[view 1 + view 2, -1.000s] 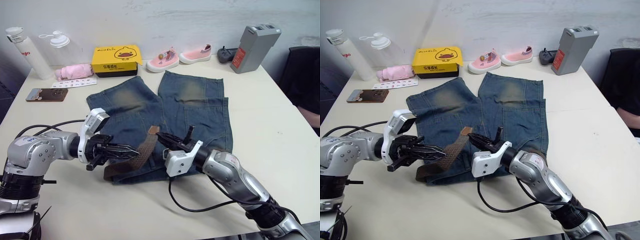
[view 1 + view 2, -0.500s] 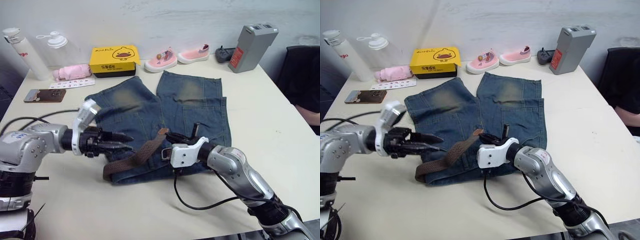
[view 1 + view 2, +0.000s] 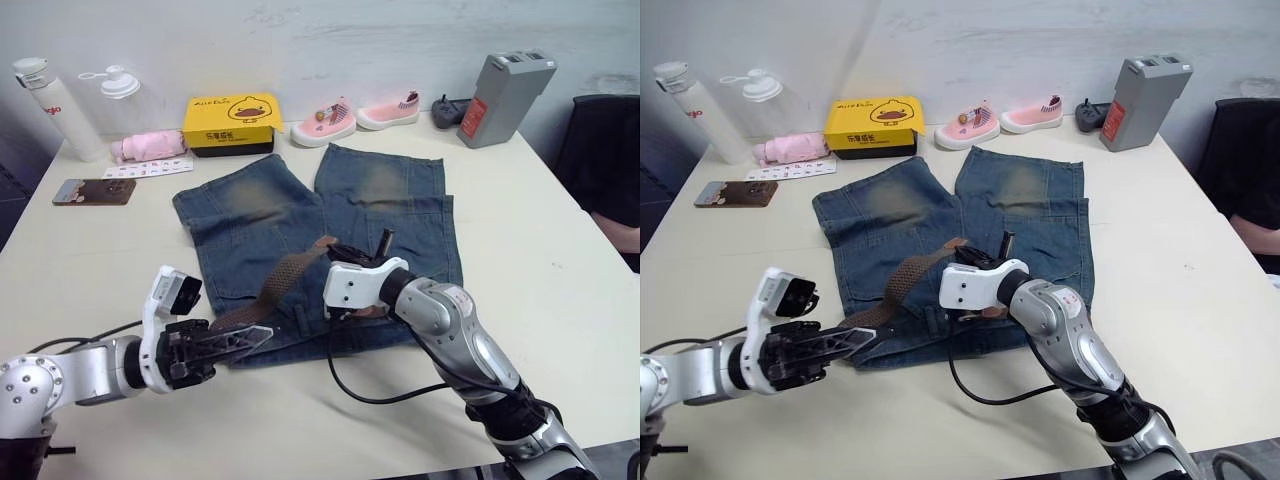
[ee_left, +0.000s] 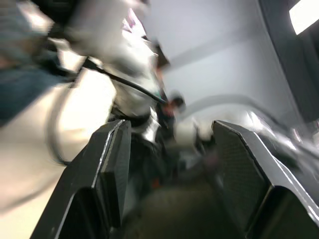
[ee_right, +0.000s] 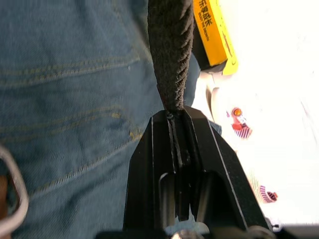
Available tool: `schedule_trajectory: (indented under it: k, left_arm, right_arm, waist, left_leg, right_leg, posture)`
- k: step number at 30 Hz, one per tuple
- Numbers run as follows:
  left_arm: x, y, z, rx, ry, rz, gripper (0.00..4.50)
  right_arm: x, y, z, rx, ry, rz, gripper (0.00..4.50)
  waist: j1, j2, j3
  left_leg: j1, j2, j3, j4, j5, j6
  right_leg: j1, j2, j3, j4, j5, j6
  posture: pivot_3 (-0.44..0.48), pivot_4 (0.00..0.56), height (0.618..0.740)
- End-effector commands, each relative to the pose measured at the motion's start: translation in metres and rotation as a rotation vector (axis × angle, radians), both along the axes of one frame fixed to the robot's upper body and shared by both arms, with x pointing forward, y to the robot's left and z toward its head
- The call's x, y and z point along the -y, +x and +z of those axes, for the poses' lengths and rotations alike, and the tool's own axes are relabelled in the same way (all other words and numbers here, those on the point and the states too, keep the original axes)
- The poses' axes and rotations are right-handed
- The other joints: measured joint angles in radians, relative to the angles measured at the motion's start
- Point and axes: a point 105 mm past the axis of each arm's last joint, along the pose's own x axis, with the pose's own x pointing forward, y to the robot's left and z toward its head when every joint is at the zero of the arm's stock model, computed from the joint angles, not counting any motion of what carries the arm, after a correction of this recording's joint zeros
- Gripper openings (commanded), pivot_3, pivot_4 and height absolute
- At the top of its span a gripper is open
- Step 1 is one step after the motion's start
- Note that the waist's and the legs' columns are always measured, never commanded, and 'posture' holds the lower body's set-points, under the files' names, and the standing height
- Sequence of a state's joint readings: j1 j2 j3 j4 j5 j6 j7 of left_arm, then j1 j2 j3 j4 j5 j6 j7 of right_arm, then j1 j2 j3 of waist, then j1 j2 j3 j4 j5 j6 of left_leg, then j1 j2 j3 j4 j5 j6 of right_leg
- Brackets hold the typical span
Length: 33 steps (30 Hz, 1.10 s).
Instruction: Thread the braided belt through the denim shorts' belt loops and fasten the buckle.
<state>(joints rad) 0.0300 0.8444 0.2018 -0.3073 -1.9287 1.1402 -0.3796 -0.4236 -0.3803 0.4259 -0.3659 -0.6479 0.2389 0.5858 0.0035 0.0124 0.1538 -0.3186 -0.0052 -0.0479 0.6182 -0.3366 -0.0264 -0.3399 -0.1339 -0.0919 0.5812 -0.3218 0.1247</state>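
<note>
While the right tool [image 3: 335, 248] pinches the braided belt [image 3: 283, 281] above the denim shorts [image 3: 400, 215] mid-desk, the left tool [image 3: 250, 338], fingers spread, has let go and pulled back toward the desk's near edge, so threading is unfinished.

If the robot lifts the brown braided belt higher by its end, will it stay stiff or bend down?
The braided belt probably bends: it already sags from the right hand down to the denim shorts. It likely grips well, since the weave looks rough. The buckle end may hang lowest.
</note>
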Motion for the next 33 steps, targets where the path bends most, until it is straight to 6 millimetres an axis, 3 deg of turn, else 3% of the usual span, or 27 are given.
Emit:
schedule_trajectory:
  k: [1, 8, 12, 16, 22, 30, 33]
  left_arm:
    - [0.012, 0.004, 0.003, 0.007, -0.06, 0.034, 2.88]
    - [0.035, 0.023, 0.001, -0.026, -0.172, 0.092, 2.88]
    - [0.053, 0.036, -0.01, -0.113, -0.174, 0.153, 2.88]
    - [0.041, 0.063, -0.014, -0.213, -0.226, 0.414, 2.88]
    - [0.036, 0.068, 0.004, -0.212, -0.292, 0.542, 2.88]
    - [0.037, 0.063, 0.008, -0.207, -0.29, 0.56, 2.88]
    - [0.037, 0.062, 0.007, -0.205, -0.287, 0.555, 2.03]
  right_arm:
    - [-0.002, -0.005, 0.023, 0.103, 0.015, 0.016, 0.0]
    - [-0.001, -0.007, 0.023, 0.11, -0.001, 0.016, 0.0]
    - [-0.002, -0.007, 0.023, 0.108, -0.003, 0.015, 0.0]
    - [-0.002, -0.007, 0.023, 0.112, -0.019, 0.016, 0.0]
    - [0.0, -0.009, 0.02, 0.112, -0.036, 0.018, 0.0]
    - [-0.001, -0.008, 0.019, 0.11, -0.034, 0.02, 0.0]
    - [-0.001, -0.008, 0.019, 0.111, -0.033, 0.019, 0.0]
  waist:
    - [0.0, -0.001, -0.001]
    - [-0.004, -0.001, -0.001]
    - [-0.004, -0.001, -0.003]
    - [-0.001, -0.004, -0.004]
    - [0.001, -0.004, -0.004]
    - [0.019, -0.004, -0.004]
    - [0.019, -0.004, -0.004]
  left_leg:
    - [0.0, 0.0, 0.0, 0.0, 0.0, 0.0]
    - [0.0, -0.002, 0.004, 0.0, 0.0, 0.0]
    - [0.001, -0.001, 0.005, 0.003, 0.0, 0.0]
    - [0.0, -0.001, 0.005, 0.004, 0.0, 0.0]
    - [0.0, 0.0, 0.005, 0.006, 0.0, 0.0]
    - [-0.001, -0.001, 0.007, 0.007, -0.001, -0.001]
    - [-0.001, -0.001, 0.007, 0.007, -0.001, -0.001]
  right_leg:
    - [0.0, 0.0, 0.001, 0.0, 0.0, 0.0]
    - [0.0, 0.005, -0.004, -0.002, 0.0, 0.0]
    - [0.0, 0.007, -0.003, -0.001, 0.0, 0.0]
    - [0.001, 0.007, -0.004, -0.002, 0.0, 0.001]
    - [0.001, 0.009, -0.003, -0.006, 0.0, 0.001]
    - [0.002, 0.009, -0.003, -0.008, 0.0, 0.001]
    - [0.002, 0.009, -0.004, -0.009, 0.0, 0.001]
  posture:
    - [0.0, 0.15, 0.712]
    - [0.0, 0.15, 0.712]
    - [0.0, 0.15, 0.712]
    - [0.0, 0.15, 0.712]
    - [0.0, 0.15, 0.712]
    - [0.0, 0.15, 0.712]
    - [0.0, 0.15, 0.712]
